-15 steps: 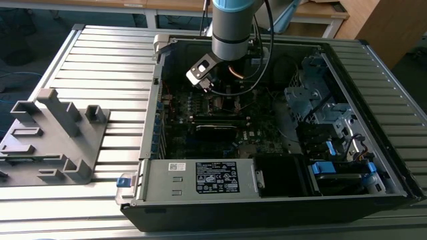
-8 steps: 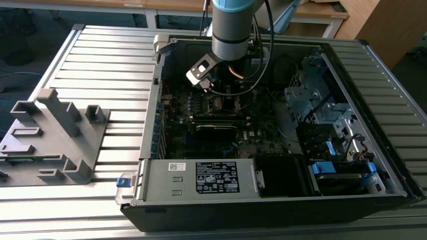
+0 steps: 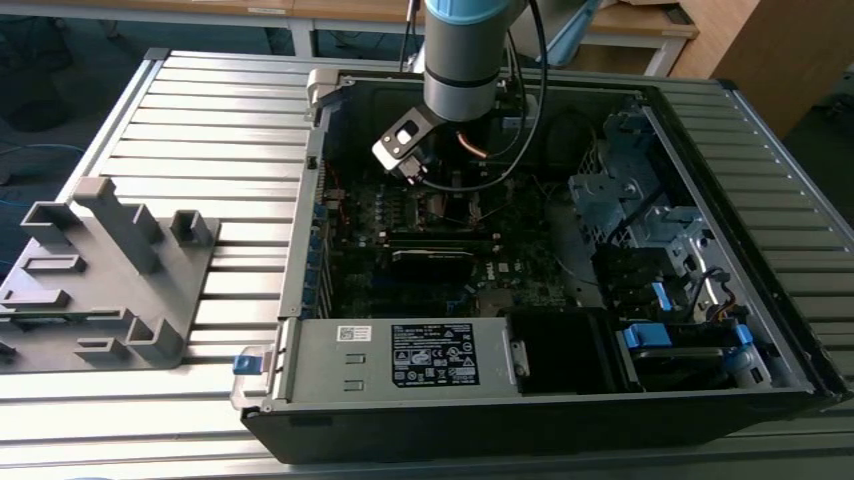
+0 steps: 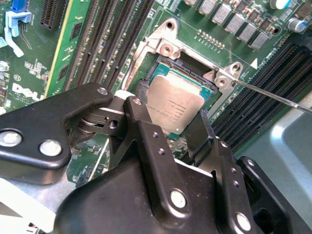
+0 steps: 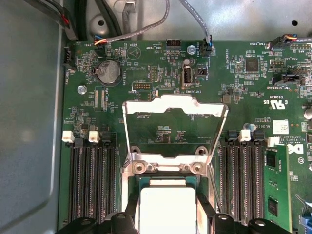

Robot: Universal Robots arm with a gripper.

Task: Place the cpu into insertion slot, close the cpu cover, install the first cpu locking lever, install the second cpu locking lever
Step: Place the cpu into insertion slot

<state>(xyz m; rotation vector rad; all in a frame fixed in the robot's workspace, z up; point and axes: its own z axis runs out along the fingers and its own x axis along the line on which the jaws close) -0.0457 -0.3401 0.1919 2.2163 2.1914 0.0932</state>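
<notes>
Evidently the first step is in hand: the gripper (image 4: 171,111), its fingers (image 4: 203,127) drawn in against opposite edges of the cpu (image 4: 178,97), holds it at the insertion slot (image 4: 181,65). Beyond that slot, the cpu cover (image 5: 170,103) stands open. Seating calls for the chip square and level to the slot's rim.

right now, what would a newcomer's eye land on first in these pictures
The silver-faced cpu, gripped between the black gripper's fingers at the insertion slot on the green motherboard, in the second wrist view. Next, the cpu cover standing open at one edge of the slot in the first wrist view. In the exterior view, the robot arm reaches down into the open computer case on the slatted table.
</notes>
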